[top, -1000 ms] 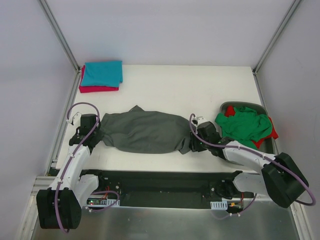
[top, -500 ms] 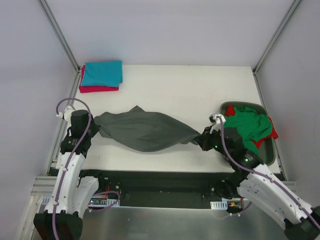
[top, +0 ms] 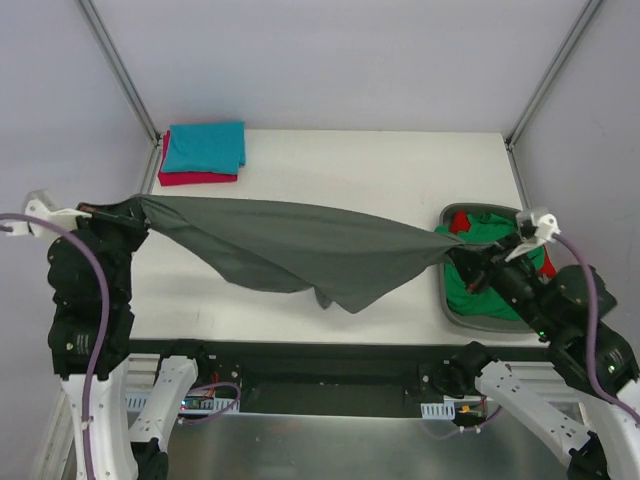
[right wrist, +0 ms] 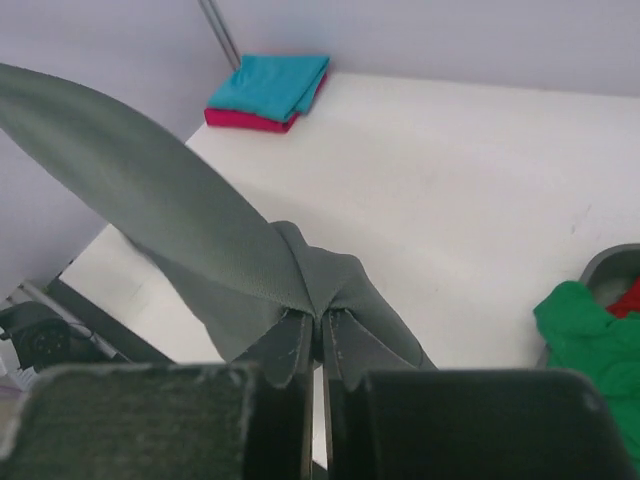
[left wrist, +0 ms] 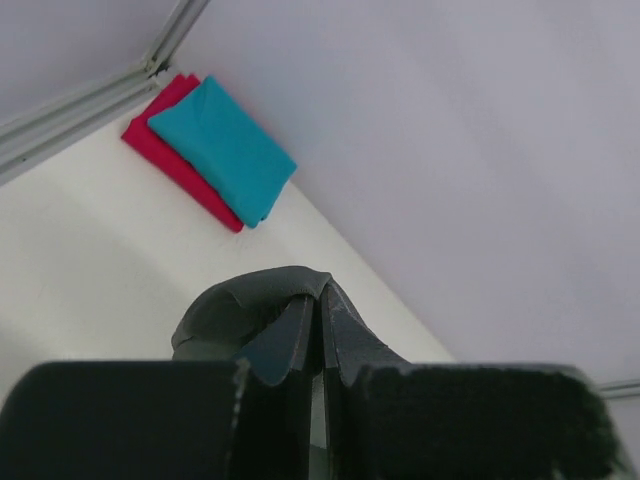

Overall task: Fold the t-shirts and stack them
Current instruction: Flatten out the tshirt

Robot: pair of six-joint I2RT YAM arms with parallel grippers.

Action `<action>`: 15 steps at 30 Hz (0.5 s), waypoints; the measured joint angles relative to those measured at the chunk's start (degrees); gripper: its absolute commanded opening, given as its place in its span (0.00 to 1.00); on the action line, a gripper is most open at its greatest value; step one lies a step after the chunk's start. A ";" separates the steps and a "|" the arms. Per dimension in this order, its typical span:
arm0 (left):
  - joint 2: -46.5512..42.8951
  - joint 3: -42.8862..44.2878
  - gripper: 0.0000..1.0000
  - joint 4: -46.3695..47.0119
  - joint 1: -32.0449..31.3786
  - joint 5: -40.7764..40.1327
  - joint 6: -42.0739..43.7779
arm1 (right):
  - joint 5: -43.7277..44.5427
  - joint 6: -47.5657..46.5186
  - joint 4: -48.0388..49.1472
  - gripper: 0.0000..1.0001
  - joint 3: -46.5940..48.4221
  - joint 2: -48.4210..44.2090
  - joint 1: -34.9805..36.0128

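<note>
A grey t-shirt [top: 300,245] hangs stretched in the air between my two grippers, sagging to a point near the table's front edge. My left gripper [top: 128,212] is shut on its left end, which bunches over the fingertips in the left wrist view [left wrist: 260,300]. My right gripper [top: 462,250] is shut on its right end; the cloth shows in the right wrist view [right wrist: 200,210] running off to the upper left. A folded teal t-shirt [top: 205,147] lies on a folded red t-shirt [top: 190,179] at the back left corner.
A dark tray [top: 495,317] at the right edge holds crumpled green [top: 500,240] and red [top: 545,266] shirts. The folded stack also shows in the left wrist view [left wrist: 215,150] and the right wrist view [right wrist: 270,90]. Metal frame posts rise at the back corners.
Both arms rose and moved apart. The grey shirt went from lying spread out on the table to a taut sheet lifted off it.
</note>
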 measured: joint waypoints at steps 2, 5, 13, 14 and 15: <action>-0.52 3.15 0.00 -0.74 0.00 -1.25 0.24 | 1.27 -0.87 -0.85 0.01 2.21 -1.36 0.00; -1.44 5.73 0.00 -1.90 0.00 -2.25 0.63 | 1.70 -1.51 -2.84 0.01 2.86 -3.26 0.00; -1.14 3.91 0.00 -3.52 0.00 -1.92 1.16 | 1.14 -1.42 -5.57 0.01 1.07 -2.16 0.00; -0.92 2.23 0.00 -3.43 0.00 -1.73 1.14 | 1.42 -1.31 -5.60 0.01 0.31 -1.36 0.00; -0.31 -0.02 0.00 -3.45 0.00 -1.38 1.14 | 1.81 -1.27 -5.62 0.01 -0.50 -0.28 0.00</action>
